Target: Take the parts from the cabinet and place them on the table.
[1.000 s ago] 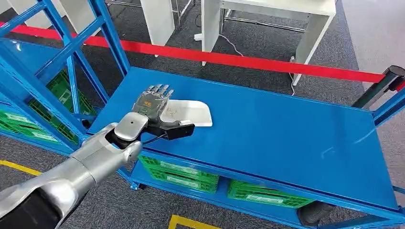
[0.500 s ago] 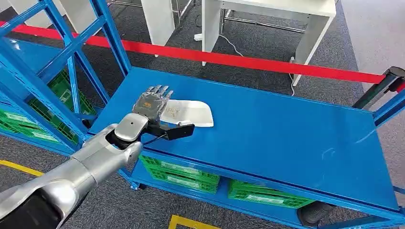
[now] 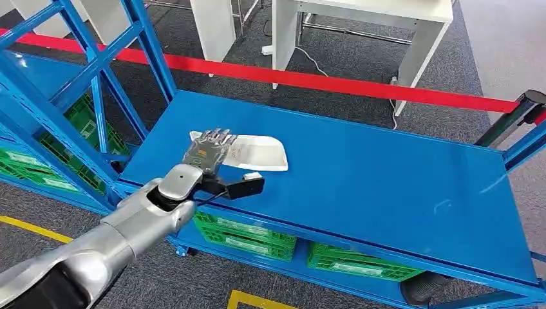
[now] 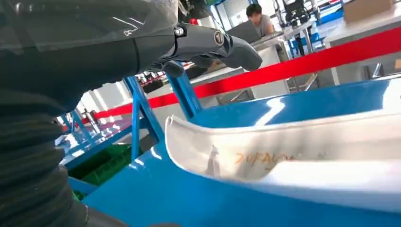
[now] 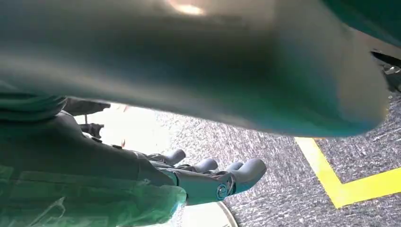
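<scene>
A white, shallow, tray-like part point(image 3: 254, 153) lies flat on the blue table point(image 3: 386, 180), near its left end. My left hand point(image 3: 207, 151) hovers over the part's near left end with its fingers stretched out and apart, holding nothing. In the left wrist view the part point(image 4: 293, 156) rests on the blue surface below the outstretched fingers point(image 4: 208, 42), with a gap between them. My right hand point(image 5: 208, 179) hangs over grey carpet, fingers loosely extended and empty.
A blue rack point(image 3: 96, 84) stands to the left of the table. Green crates point(image 3: 244, 235) sit on the shelf under the table. A red barrier tape point(image 3: 322, 80) and white desks point(image 3: 360, 19) lie beyond. A person point(image 4: 259, 19) sits far off.
My left hand has drawn back toward me, uncovering the part's left corner. The part stays where it lay on the table.
</scene>
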Tool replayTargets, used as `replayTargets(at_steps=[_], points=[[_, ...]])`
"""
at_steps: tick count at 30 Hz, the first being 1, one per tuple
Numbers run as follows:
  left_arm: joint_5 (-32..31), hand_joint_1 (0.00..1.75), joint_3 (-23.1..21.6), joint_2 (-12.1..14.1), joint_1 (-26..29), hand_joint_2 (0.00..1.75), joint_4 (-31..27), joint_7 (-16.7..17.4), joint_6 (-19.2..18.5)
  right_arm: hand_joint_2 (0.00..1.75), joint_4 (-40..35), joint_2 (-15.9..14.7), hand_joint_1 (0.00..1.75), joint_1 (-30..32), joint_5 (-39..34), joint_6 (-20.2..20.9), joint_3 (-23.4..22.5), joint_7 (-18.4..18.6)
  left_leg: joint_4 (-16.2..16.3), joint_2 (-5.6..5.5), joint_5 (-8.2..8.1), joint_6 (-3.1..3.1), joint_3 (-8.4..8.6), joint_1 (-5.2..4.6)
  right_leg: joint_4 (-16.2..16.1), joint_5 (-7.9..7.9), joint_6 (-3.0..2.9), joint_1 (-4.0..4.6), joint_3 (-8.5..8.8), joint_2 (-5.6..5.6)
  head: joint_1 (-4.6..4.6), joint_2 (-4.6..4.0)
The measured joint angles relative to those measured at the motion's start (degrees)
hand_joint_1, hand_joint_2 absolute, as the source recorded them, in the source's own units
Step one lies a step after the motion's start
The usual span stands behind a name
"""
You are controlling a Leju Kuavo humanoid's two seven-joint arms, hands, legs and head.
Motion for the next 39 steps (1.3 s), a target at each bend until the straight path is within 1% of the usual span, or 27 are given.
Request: replayTargets(at_steps=[10,31,39], points=[[0.7,0.0,0.0,-0.9,1.2,1.75,0.8,-0.9,-0.1,0.0,0.0,0.1,0.0,0.0,0.8,0.4,0.0,0.2,0.0,-0.01,0.0,0.0,0.01,0.0,0.0,0.0,0.0,0.0,0.03,0.0,0.0,0.0],[1.3,0.0,0.0,-4.2,2.6,1.75,3.9,-2.2,1.0,0.0,0.0,0.5,0.0,0.0,1.2,1.0,0.0,0.1,0.0,-0.01,-0.01,0.01,0.03,0.0,-0.1,0.0,0.01,0.0,0.09,-0.01,0.0,0.0],[1.5,0.0,0.0,-5.0,2.7,1.75,4.8,-2.4,1.2,0.0,0.0,0.6,0.0,0.1,1.4,1.3,0.0,0.1,0.0,-0.01,-0.01,0.02,0.04,0.0,-0.1,0.01,0.02,0.0,0.11,-0.01,0.0,0.0]])
